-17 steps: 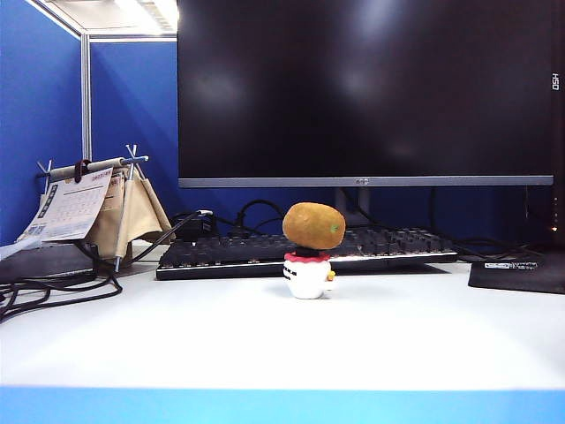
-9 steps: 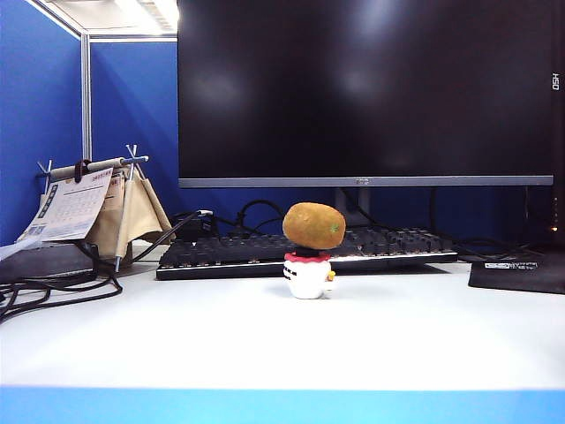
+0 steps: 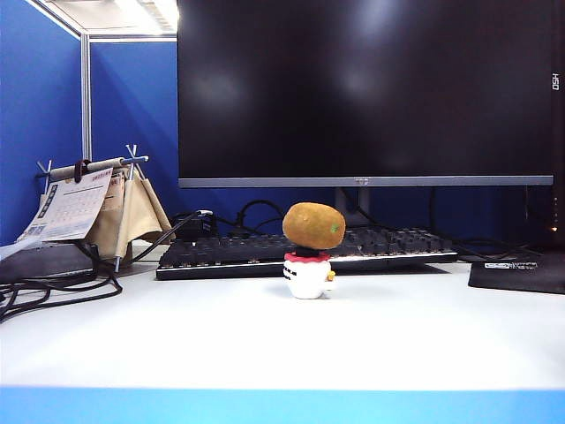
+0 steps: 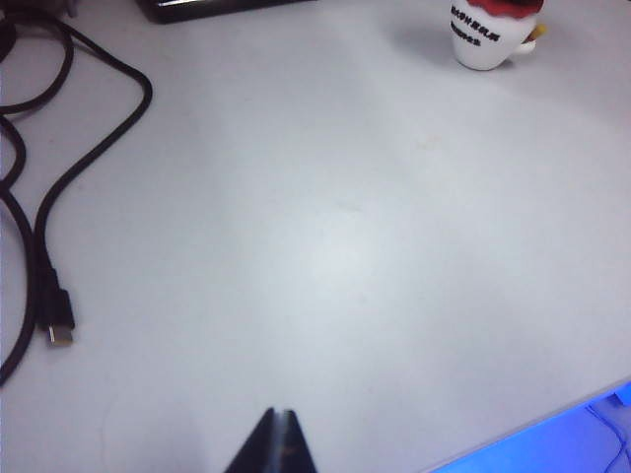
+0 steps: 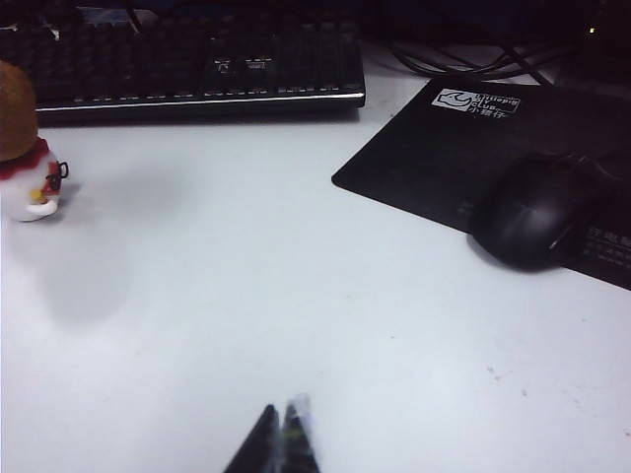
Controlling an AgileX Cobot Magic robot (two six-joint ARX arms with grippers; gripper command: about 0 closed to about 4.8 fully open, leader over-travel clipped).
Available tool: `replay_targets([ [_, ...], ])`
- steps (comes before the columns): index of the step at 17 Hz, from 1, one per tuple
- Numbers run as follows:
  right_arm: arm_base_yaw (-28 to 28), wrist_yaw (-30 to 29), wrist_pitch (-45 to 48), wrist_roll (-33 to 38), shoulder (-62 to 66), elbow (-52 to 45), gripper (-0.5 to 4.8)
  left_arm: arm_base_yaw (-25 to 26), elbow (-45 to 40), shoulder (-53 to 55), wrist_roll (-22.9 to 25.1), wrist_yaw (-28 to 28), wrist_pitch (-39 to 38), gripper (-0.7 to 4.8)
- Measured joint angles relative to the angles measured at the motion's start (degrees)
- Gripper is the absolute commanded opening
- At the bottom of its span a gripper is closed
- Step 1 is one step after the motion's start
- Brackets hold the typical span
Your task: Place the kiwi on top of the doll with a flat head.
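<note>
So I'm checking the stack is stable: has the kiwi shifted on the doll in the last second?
No. The kiwi sits on the doll at the same spot against the keyboard behind it.

Blue partition walls (image 3: 132, 97) enclose a white desk (image 3: 282, 336) under ceiling lights (image 3: 132, 11).

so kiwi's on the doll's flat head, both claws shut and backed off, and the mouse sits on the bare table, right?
Not the mouse: the right wrist view shows it on the black mouse pad. The rest holds: kiwi on the doll, left claw and right claw shut, clear of both.
</note>
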Motion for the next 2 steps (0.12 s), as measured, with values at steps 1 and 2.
replay_targets([
  [1,0.0,-0.6,0.0,0.0,0.0,0.0,-0.01,0.0,0.0,0.0,0.0,0.0,0.0,-0.05],
  [2,0.0,-0.7,0.0,0.0,0.0,0.0,-0.01,0.0,0.0,0.0,0.0,0.0,0.0,-0.05],
])
